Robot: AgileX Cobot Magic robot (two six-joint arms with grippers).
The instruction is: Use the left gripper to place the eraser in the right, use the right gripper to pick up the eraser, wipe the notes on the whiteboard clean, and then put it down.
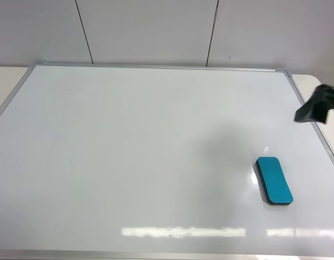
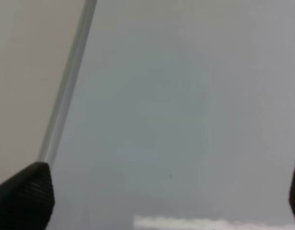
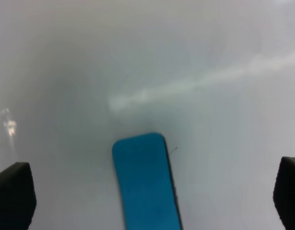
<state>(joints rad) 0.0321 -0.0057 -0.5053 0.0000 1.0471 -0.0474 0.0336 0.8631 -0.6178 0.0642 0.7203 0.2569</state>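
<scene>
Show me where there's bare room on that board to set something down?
Nearly all the whiteboard is bare: everything left of the eraser, out to the frame. It is tighter only at the right edge, where the eraser lies below the right hand.

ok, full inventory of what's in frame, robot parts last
whiteboard: 1, white with silver-grey frame, lies flat and fills most of the high view; no red marks visible on it
eraser: 1, teal-blue, on the board near its right side, touched by nothing
wall: pale panels with dark seams, behind the board
left gripper: 1, black fingertips, apart, empty, over the board near its frame edge
right gripper: 1, black, open, above the eraser; in the high view at the board's right edge
</scene>
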